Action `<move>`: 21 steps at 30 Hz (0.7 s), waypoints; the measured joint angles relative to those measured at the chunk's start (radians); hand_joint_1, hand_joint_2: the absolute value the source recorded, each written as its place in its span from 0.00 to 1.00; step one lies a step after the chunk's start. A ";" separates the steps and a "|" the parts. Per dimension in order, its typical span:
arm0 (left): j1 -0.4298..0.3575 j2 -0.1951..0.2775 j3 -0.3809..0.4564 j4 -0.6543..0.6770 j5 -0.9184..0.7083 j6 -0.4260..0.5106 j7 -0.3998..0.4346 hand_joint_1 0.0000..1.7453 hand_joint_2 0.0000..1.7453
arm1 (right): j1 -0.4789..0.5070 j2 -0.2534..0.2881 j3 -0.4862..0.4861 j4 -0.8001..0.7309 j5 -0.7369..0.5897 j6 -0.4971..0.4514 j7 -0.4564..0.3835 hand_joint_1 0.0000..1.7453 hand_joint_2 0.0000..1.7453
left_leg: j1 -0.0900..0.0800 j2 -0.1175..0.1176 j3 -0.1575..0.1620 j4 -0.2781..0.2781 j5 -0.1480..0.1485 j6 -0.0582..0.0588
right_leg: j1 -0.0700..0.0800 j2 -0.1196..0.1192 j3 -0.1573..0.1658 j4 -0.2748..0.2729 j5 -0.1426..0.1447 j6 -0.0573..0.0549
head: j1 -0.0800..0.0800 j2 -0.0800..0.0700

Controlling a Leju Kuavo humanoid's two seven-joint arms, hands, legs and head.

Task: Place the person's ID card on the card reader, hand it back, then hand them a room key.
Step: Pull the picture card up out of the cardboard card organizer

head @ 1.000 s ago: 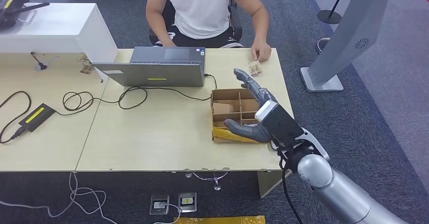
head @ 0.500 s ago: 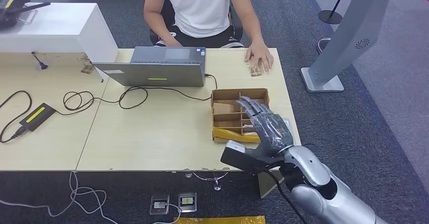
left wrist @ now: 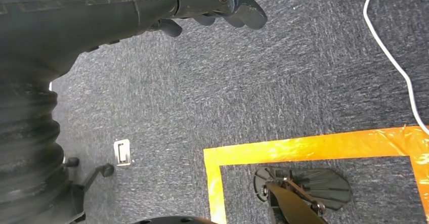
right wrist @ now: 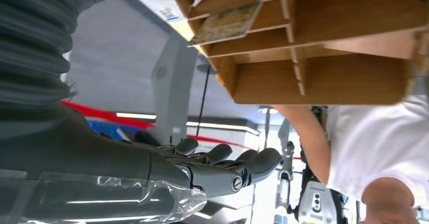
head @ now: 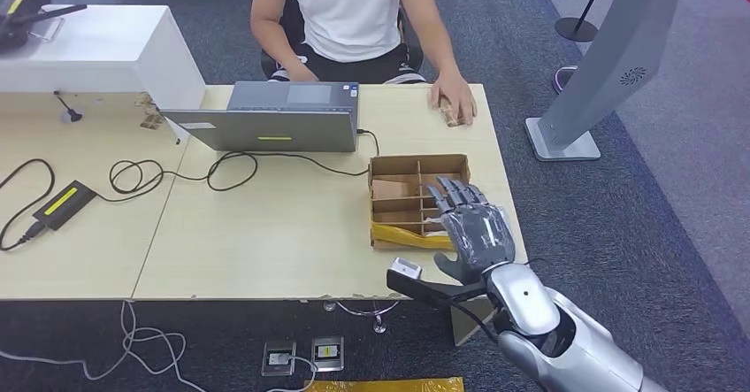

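- My right hand point(head: 476, 231): hovers over the near right part of the cardboard divider box point(head: 394, 164), fingers spread, holding nothing.
- My left hand point(left wrist: 217, 1): hangs over the carpet, fingers nearly straight, empty.
- Card point(head: 453, 113): a small flat item, probably the ID, lies on the desk under the person's hand point(head: 453, 98), well apart from mine.
- Handling, as I judge: light, stiff, slippery; I take it by an edge.
- Box compartments: hold card-like pieces point(right wrist: 225, 23), perhaps room keys.

Laptop point(head: 274, 118) open on desk point(head: 265, 224); cables point(head: 141, 177) beside.
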 joint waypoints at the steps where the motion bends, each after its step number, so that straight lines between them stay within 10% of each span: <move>1: 0.000 0.000 0.000 0.000 -0.002 0.000 0.002 0.00 1.00 | -0.001 0.000 0.004 0.014 0.019 0.000 0.005 0.00 1.00 | 0.000 0.000 0.000 0.000 0.000 0.000 | 0.000 0.000 0.000 0.000 0.000 0.000 | 0.000 0.000; 21: -0.001 0.000 0.000 0.000 -0.013 -0.008 0.012 0.00 1.00 | -0.017 0.016 0.016 0.114 0.051 0.000 0.007 0.00 1.00 | 0.000 0.000 0.000 0.000 0.000 0.000 | 0.000 0.000 0.000 0.000 0.000 0.000 | 0.000 0.000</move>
